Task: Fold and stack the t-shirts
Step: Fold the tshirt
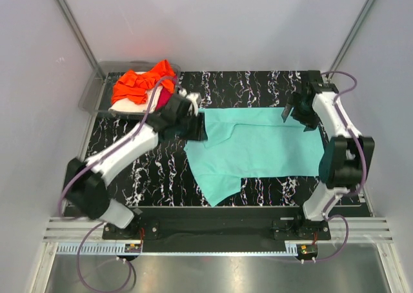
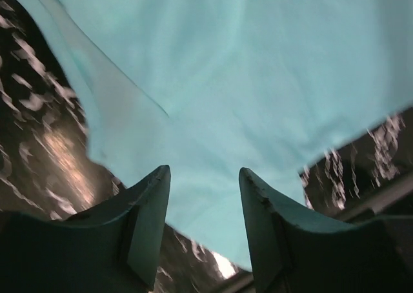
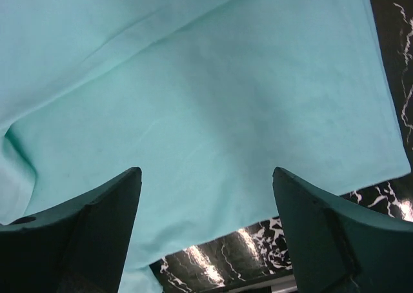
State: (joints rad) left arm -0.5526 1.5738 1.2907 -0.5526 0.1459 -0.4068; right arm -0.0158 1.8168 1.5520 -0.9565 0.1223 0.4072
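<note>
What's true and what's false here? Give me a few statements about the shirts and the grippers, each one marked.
1. The teal shirt lies on the table. True.
2. The orange shirt lies at the far left, apart from the teal shirt. True.
3. The right gripper is shut on the teal shirt. False: its jaws stand wide apart.
4. The left gripper is at the orange shirt. False: it is at the teal shirt's left edge, open.
</note>
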